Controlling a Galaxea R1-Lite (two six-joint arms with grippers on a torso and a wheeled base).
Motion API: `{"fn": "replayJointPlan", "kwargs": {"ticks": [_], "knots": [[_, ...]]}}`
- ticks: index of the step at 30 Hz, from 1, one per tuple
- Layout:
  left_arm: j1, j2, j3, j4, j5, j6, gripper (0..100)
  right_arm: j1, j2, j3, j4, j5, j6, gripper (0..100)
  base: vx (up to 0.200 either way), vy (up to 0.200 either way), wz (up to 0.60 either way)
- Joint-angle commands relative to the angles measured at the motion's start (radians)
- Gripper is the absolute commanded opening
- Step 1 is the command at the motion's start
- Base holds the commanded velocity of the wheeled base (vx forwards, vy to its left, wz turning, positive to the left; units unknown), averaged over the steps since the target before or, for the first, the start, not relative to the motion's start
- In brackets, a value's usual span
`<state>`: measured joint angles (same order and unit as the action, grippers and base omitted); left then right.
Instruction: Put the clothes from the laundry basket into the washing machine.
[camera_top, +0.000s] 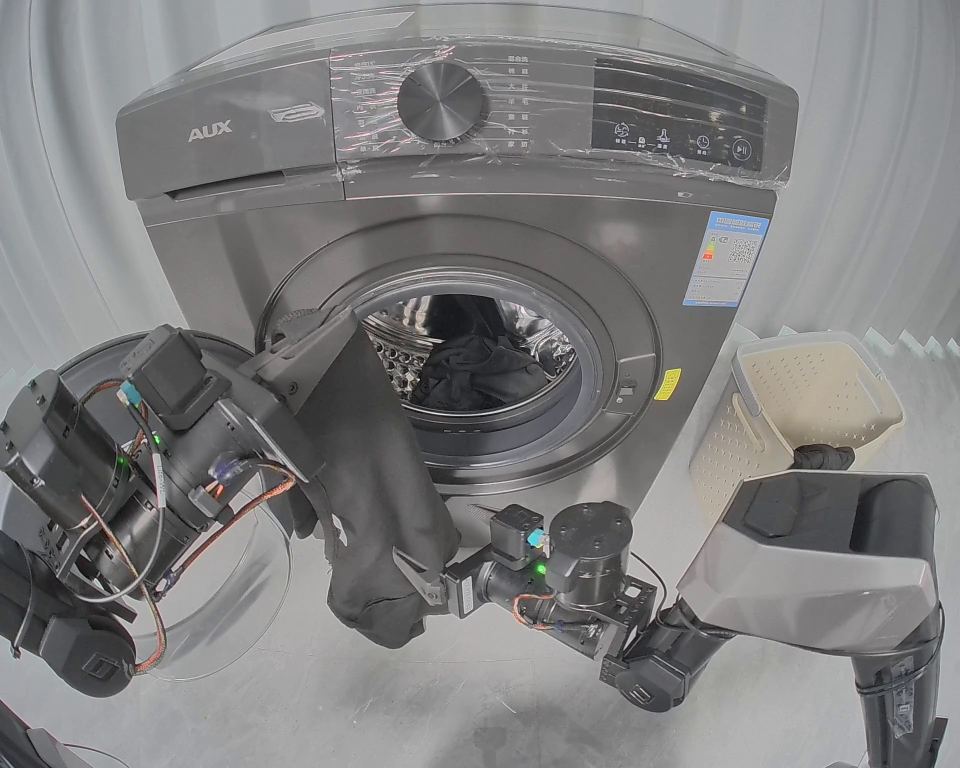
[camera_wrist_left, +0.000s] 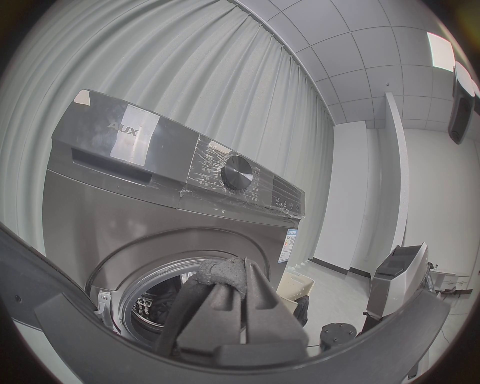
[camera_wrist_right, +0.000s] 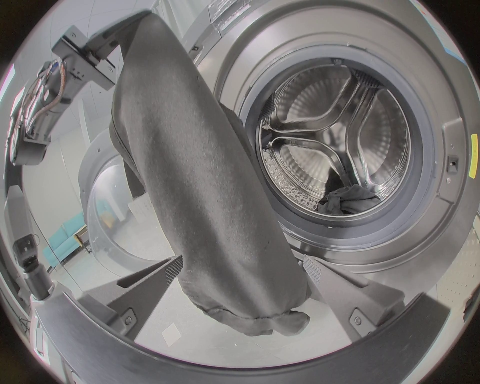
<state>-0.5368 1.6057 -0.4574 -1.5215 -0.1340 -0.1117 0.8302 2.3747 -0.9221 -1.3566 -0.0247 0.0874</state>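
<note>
Your left gripper (camera_top: 335, 325) is clamped on the top edge of a dark garment (camera_top: 380, 480), just beside the left rim of the washing machine (camera_top: 600, 250) opening. In the left wrist view its fingers (camera_wrist_left: 220, 310) are closed, with a wad of cloth pinched at their tips. From there the garment hangs as a long limp column, its bunched lower end low in front of the machine and clear of the floor. Your right gripper (camera_top: 425, 585) sits at that lower end with its fingers (camera_wrist_right: 174, 267) spread wide, one on each side of the cloth and not closed on it.

Expect this piece to be light and wholly soft. It should fold wherever you leave it unsupported, and it may swing as you move. The matte weave should give good friction, but a single thin layer could pull free, so take a thick fold. The rolled hem at the bottom looks like the best hold for your right fingers, since both ends can then be lifted over the door seal together.

Another dark piece (camera_top: 480, 370) lies in the drum. The laundry basket (camera_top: 720, 450) stands to the machine's right, with dark cloth (camera_top: 825, 457) draped over its near rim.
</note>
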Motion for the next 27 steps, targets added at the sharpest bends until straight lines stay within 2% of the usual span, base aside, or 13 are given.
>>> {"fn": "replayJointPlan", "kwargs": {"ticks": [1,4,9,11,16,19,22,23,27], "knots": [[0.000,0.000,-0.001,0.000,0.001,0.000,0,0.006,0.092,-0.144,0.071,-0.003,-0.009,100,0.000,0.000,0.00],[0.001,-0.001,-0.003,0.000,0.001,0.000,0,0.009,0.113,-0.198,0.120,-0.006,-0.009,100,0.000,0.000,0.00],[0.001,-0.001,-0.007,0.000,0.001,0.000,0,0.003,0.202,-0.383,0.178,-0.015,-0.008,100,0.000,0.000,0.00],[0.001,-0.003,-0.007,0.000,0.001,0.000,0,-0.002,0.216,-0.408,0.188,-0.023,-0.008,100,0.000,0.000,0.00],[0.000,-0.010,-0.009,0.000,-0.002,0.000,0,-0.014,0.276,-0.535,0.206,-0.058,-0.006,100,0.000,0.000,0.00],[0.001,-0.010,-0.009,0.000,-0.004,-0.002,0,-0.037,0.299,-0.593,0.225,-0.120,0.011,100,0.000,0.000,0.00],[0.001,-0.010,-0.009,0.000,-0.004,-0.005,0,-0.049,0.298,-0.609,0.220,-0.130,0.023,100,0.000,0.000,0.00],[0.001,-0.010,-0.009,0.000,-0.004,-0.006,0,-0.054,0.290,-0.613,0.215,-0.130,0.028,0,0.000,0.000,0.00],[0.006,-0.006,-0.009,-0.002,-0.004,-0.006,0,-0.074,0.261,-0.609,0.203,-0.133,0.029,0,0.000,0.000,0.00]]}}
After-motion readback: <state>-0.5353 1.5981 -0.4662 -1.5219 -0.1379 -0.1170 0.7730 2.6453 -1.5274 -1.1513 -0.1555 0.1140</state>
